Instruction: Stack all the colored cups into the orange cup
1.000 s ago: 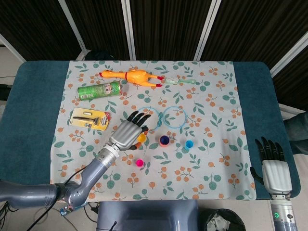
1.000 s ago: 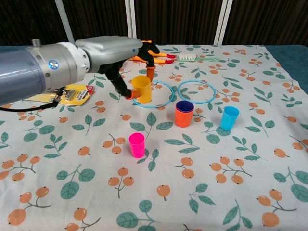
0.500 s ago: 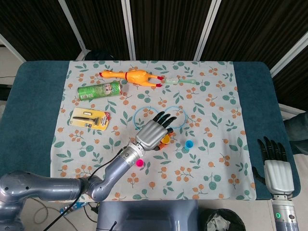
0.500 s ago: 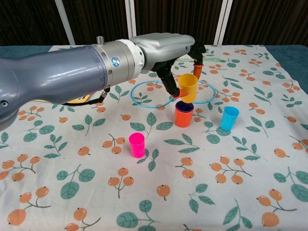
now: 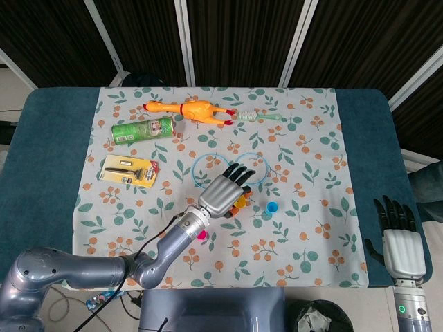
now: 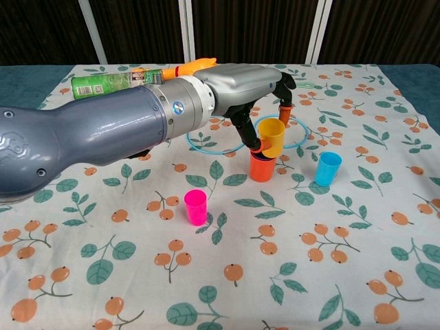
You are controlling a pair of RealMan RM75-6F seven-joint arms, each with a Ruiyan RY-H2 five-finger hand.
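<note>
**Lowering the yellow cup into the orange cup**

Holding the yellow cup [image 6: 271, 135] between thumb and fingers, the left hand [image 6: 256, 84] hangs just over the orange cup [image 6: 262, 167]. The yellow cup is tilted, and its base seems to touch the rim of the orange one; it is not seated yet, I think. The next move calls for bringing it upright, centred over the opening, then pushing it down and letting go. The pink cup [image 6: 195, 207] and the blue cup [image 6: 327, 168] stand apart on the tablecloth [image 6: 103, 261], not yet stacked. All the cups look like smooth, hard plastic, slightly tapered, so they should nest easily. The cloth is printed, flat and matte. The right hand [image 5: 401, 245] rests at the table edge, fingers spread, grasping nothing.
</note>
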